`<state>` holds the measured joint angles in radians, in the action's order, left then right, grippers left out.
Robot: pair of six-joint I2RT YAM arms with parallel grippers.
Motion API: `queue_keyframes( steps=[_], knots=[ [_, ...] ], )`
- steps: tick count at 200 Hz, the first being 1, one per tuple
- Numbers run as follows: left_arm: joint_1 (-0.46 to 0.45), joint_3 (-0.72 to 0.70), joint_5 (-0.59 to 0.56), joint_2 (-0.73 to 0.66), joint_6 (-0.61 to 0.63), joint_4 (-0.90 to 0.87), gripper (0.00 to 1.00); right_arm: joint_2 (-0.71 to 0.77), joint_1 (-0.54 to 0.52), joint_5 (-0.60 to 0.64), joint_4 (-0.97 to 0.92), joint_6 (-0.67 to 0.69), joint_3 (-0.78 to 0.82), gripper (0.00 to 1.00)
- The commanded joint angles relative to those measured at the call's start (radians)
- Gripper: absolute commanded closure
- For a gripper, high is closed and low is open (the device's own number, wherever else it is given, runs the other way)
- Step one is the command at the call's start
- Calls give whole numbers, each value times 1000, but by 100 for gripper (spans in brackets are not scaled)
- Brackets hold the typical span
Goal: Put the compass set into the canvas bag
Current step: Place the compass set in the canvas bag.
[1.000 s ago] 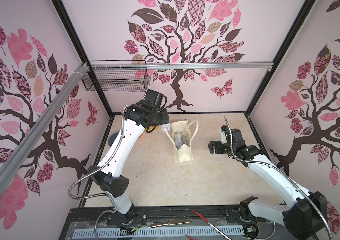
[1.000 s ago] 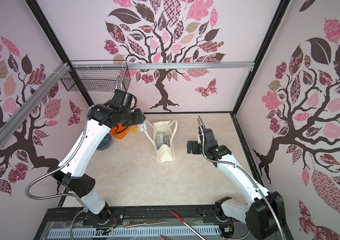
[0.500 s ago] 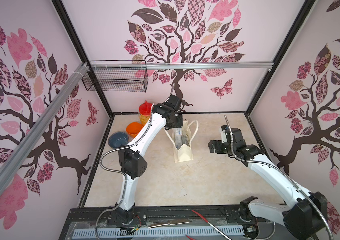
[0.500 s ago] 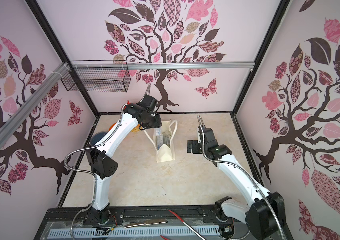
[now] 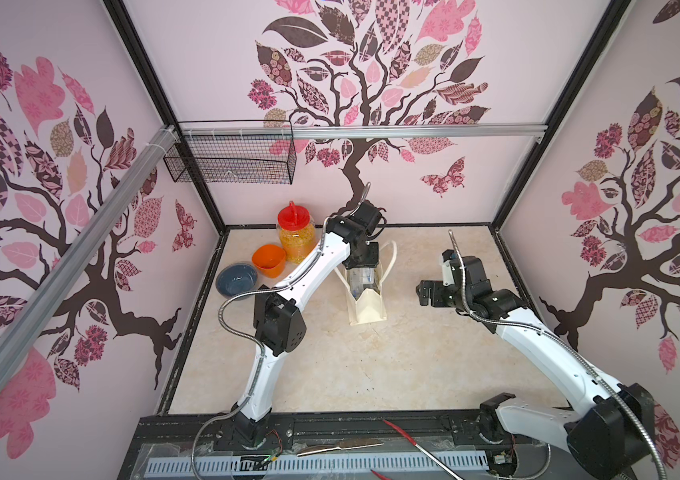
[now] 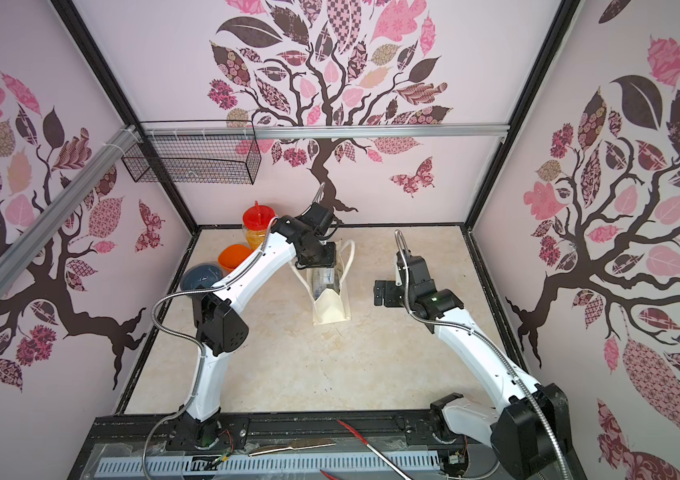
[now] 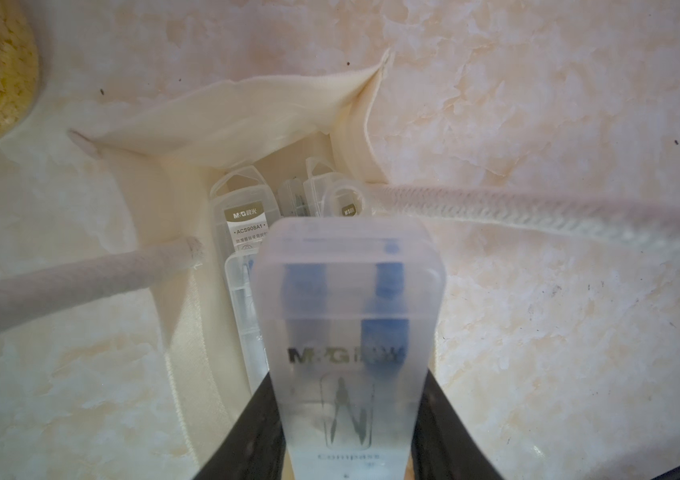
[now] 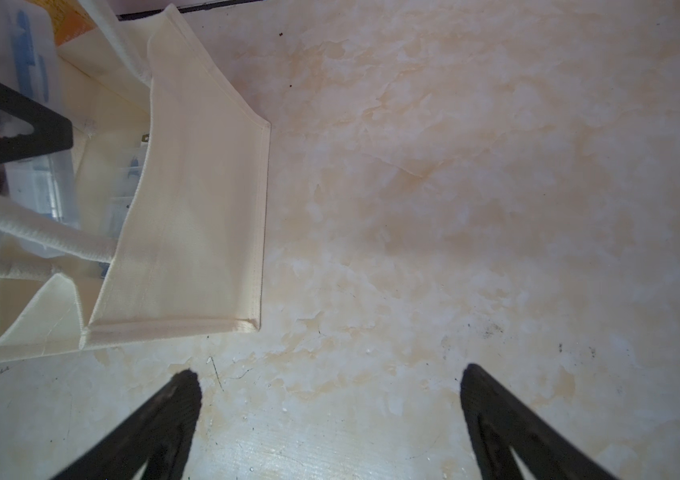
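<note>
Left gripper, jaws clamped on the compass set, hangs over the open canvas bag; dropping it in remains. Right gripper jaws apart, empty.

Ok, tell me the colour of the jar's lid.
The lid is red; a top view shows it best.

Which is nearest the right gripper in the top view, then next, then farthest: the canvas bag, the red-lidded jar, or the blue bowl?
From the right gripper:
1. canvas bag, just beside it, mid-table.
2. red-lidded jar, at the back, beyond the bag.
3. blue bowl, by the left wall.
</note>
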<state>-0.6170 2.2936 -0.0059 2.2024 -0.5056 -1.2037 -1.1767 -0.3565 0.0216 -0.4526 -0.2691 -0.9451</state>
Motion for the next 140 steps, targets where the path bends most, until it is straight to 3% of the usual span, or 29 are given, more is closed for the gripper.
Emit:
queue_keyframes(
  steps=[1,87,140],
  knots=[
    [-5,-37,-4,-6,-27,26,60,-8,4,5,-7,7,-12,0],
    [-12,-177,53,-4,-97,81,59,5,4,-3,-4,-2,-3,0],
    [-13,-171,61,-23,-97,90,40,9,4,1,-5,-1,2,0]
  ],
)
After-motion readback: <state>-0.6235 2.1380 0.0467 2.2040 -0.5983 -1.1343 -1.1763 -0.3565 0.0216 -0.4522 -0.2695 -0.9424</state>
